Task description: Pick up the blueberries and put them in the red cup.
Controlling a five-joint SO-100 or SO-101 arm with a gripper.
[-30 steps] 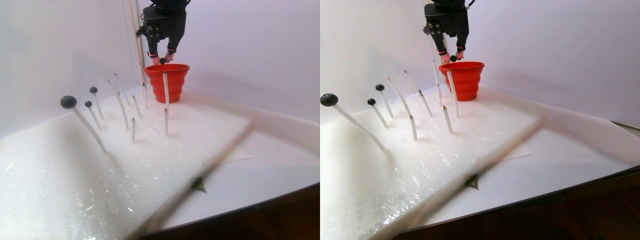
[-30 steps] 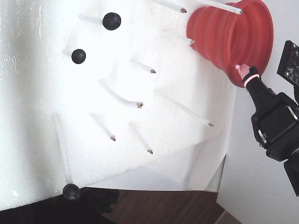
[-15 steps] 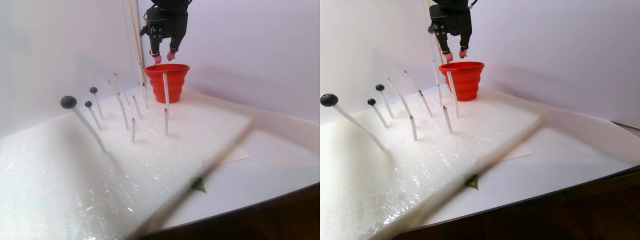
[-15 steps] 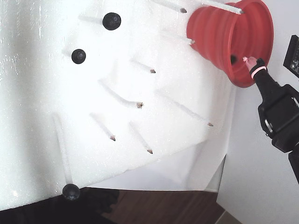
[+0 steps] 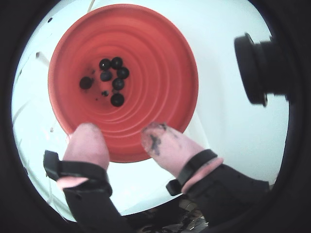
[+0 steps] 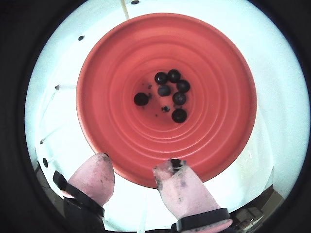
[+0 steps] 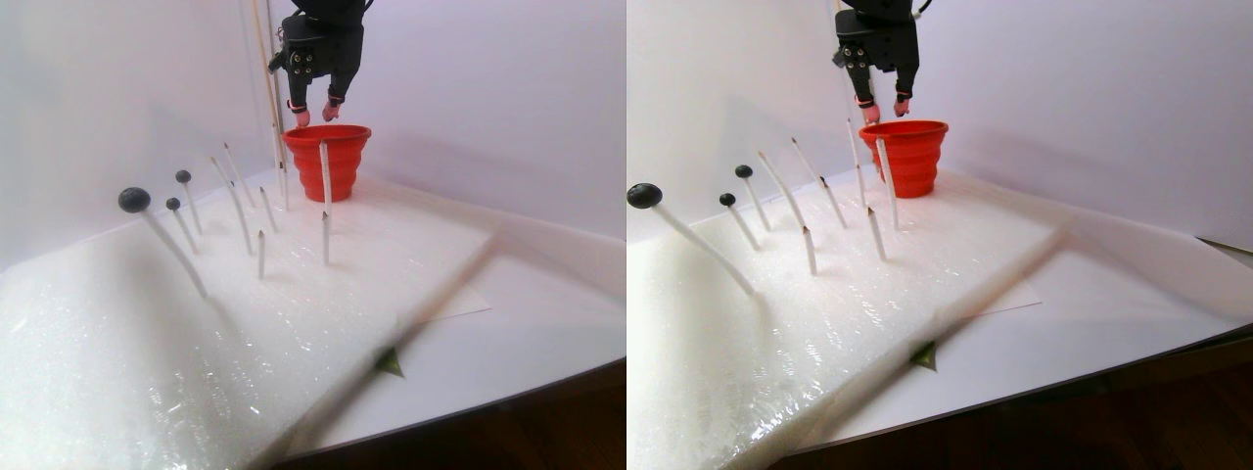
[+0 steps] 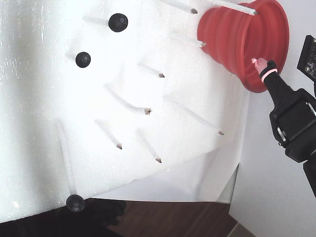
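Observation:
The red cup [image 5: 163,73] [image 6: 221,97] fills both wrist views from above, and several blueberries [image 5: 112,80] [image 6: 170,92] lie on its bottom. My gripper [image 5: 121,130] [image 6: 135,164] hangs open over the near rim, with nothing between its pink, stained fingertips [image 5: 155,138]. In the stereo pair view the gripper [image 7: 315,115] sits just above the cup [image 7: 328,162] at the back of the board. Three more blueberries [image 7: 134,200] [image 8: 118,22] stay stuck on the tips of white sticks at the left. In the fixed view one fingertip [image 8: 257,62] shows at the cup's [image 8: 232,39] rim.
A white foam board [image 7: 294,294] carries several bare white sticks [image 7: 324,171] [image 8: 148,111], some right beside the cup. The board's blurred edge [image 7: 431,294] crosses the foreground. A white wall stands behind. Another camera's lens [image 5: 257,68] shows at the right.
A second ago my fingertips held a blueberry over the cup. They opened, the berry fell into the cup, and the gripper rose a little.

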